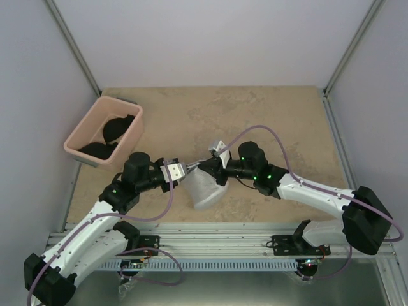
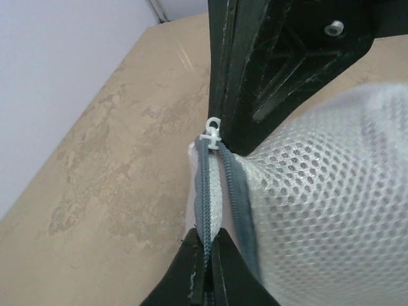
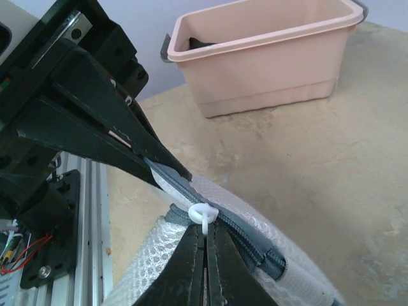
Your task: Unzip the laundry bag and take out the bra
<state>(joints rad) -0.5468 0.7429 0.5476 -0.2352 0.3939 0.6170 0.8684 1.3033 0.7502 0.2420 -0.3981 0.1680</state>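
The white mesh laundry bag (image 1: 205, 186) is held up between my two grippers at the table's middle. My left gripper (image 1: 186, 169) is shut on the bag's dark zipper tape (image 2: 210, 204) at the rim, its fingertips (image 2: 191, 268) pinching the edge. My right gripper (image 1: 211, 167) is shut on the white zipper pull (image 3: 203, 215), which also shows in the left wrist view (image 2: 212, 131). The two grippers face each other a short way apart. The zipper (image 3: 268, 252) looks open between the pull and my left gripper. The red bra is not in view; the mesh (image 2: 325, 204) hides the inside.
A pink plastic bin (image 1: 131, 135) stands at the back left with black bras (image 1: 115, 129) in it; it also shows in the right wrist view (image 3: 268, 70). An aluminium rail (image 1: 210, 239) runs along the near edge. Grey walls stand on three sides.
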